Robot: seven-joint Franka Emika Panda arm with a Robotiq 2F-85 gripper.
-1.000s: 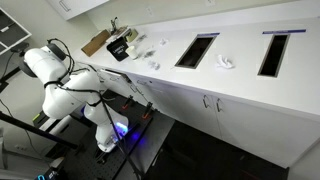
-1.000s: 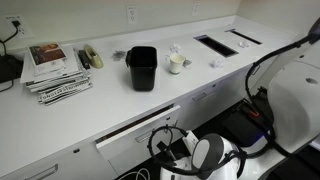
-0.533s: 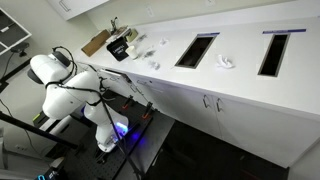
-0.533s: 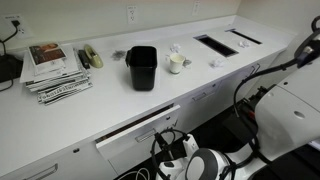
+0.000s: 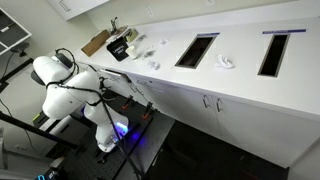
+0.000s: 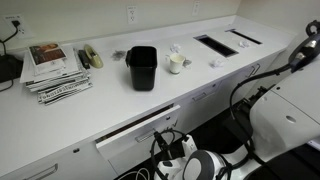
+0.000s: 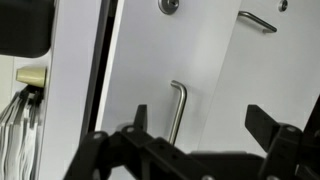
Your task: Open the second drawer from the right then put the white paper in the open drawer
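Observation:
A plain white drawer front (image 6: 140, 130) below the counter has a dark gap along its top edge and looks slightly ajar. Crumpled white paper (image 5: 226, 63) lies on the counter between two dark rectangular openings; it also shows as a small white lump in an exterior view (image 6: 213, 62). In the wrist view my gripper (image 7: 200, 130) is open and empty, its two black fingers spread in front of a white cabinet door with a vertical bar handle (image 7: 176, 110). The arm (image 5: 75, 95) is low in front of the cabinets, and the gripper is partly hidden in both exterior views.
A black bin (image 6: 141, 67), a white cup (image 6: 176, 63), a stack of magazines (image 6: 55, 72) and small items stand on the counter (image 6: 110, 105). Two dark openings (image 5: 196, 50) are cut into the counter. A second bar handle (image 7: 258, 20) shows in the wrist view. Cables hang by the arm.
The arm's large white links have shifted a little, moving toward the right edge in one exterior view. The drawer front and the paper have not moved.

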